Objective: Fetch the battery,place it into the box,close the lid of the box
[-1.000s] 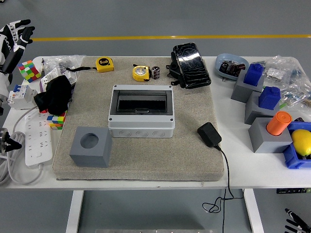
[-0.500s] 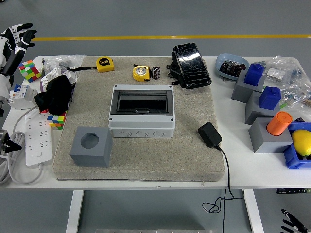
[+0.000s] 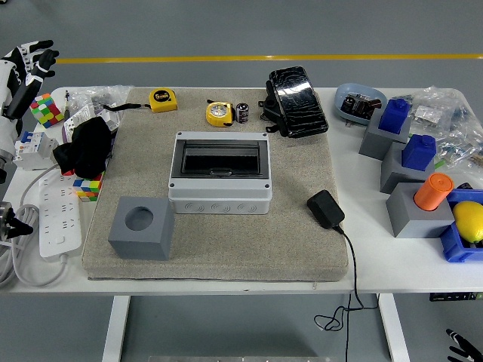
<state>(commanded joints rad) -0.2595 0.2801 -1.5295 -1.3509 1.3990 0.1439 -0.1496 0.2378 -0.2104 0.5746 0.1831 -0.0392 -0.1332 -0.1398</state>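
Note:
The battery (image 3: 242,113), a small black cylinder, stands upright at the back of the grey mat, just right of a yellow tape measure (image 3: 219,113). The box (image 3: 219,183) is a light grey enclosure in the middle of the mat, with its dark lid lying flat across the top. My left hand (image 3: 35,57) hovers at the far left edge above the table's corner, well away from both, its fingers spread and holding nothing. Only a sliver of my right hand (image 3: 462,343) shows in the bottom right corner, below the table's edge.
A grey cube with a round hole (image 3: 139,228) sits front left on the mat, a black adapter (image 3: 325,209) with its cable front right, and a black wrapped case (image 3: 296,91) behind. A power strip (image 3: 59,216), colour cubes and black cloth crowd the left; grey and blue blocks crowd the right.
My left hand has drifted slightly down and to the right. My right hand has sunk further into the bottom right corner. Nothing on the table has moved.

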